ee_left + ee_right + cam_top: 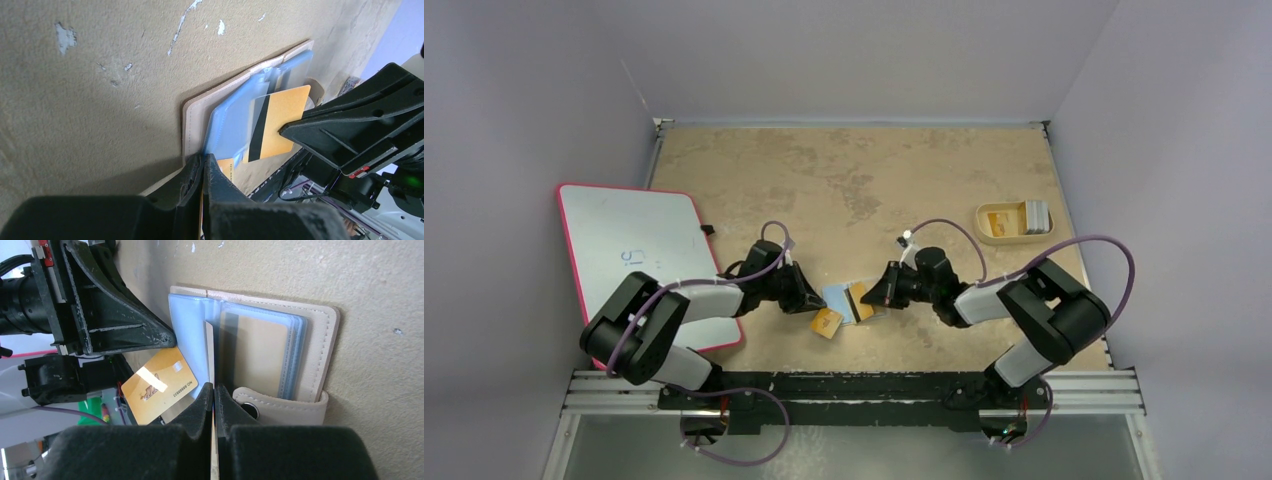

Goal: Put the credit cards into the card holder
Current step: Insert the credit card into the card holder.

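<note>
The card holder [838,296] lies open between the two arms, tan outside [322,340] with a light-blue clear lining [232,122]. My left gripper [812,300] is shut on a gold credit card [827,322], which hangs by the holder's near left edge and shows its number in the right wrist view [159,386]. My right gripper [871,295] is shut on another gold card with a black stripe [280,125]. That card's far end lies under a clear sleeve of the holder. Another card [255,357] shows through a sleeve. The snap flap [280,407] sits at the near side.
A shallow tan tray [999,222] at the right holds several pale cards [1036,215]. A white board with a pink rim [639,255] lies at the left, beside the left arm. The two grippers' fingers are close together over the holder.
</note>
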Robot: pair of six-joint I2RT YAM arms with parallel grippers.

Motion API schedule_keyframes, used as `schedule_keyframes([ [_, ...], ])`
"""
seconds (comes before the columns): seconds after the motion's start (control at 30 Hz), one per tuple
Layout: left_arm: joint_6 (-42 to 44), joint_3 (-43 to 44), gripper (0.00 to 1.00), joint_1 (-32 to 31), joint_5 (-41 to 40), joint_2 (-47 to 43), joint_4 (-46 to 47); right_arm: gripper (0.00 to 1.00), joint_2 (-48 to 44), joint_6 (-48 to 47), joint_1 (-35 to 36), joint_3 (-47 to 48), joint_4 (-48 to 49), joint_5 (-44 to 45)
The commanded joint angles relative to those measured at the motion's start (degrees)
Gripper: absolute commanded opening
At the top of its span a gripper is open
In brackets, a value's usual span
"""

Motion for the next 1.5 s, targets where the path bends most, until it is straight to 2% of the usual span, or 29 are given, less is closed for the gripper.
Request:
schedule_keyframes([
  [0.0, 1.5, -1.2, 0.00, -0.1, -6.8, 0.4, -3.1, 0.00, 2.1, 3.7, 0.6, -2.1, 8.1, 0.6],
  [0.4, 0.5, -2.2, 0.00, -0.1, -7.5, -0.1, -3.0, 0.00, 5.5, 5.6, 1.0, -3.0, 13.3, 0.9],
  [1.0, 1.5, -1.7, 0.00, -0.1, -8.5, -0.7, -5.4, 0.00, 6.4, -0.5, 0.1, -0.4, 9.7, 1.0],
  [1.23, 1.2, -1.6, 0.00, -0.1, -8.7, -1.0, -5.5, 0.00, 3.5, -4.2, -1.2, 1.3, 4.1, 1.5],
  [1.47, 0.4, -2.1, 0.00, -0.1, -8.8, -0.5, -4.4, 0.00, 6.5, -2.4, -1.1, 0.6, 10.6, 1.6],
])
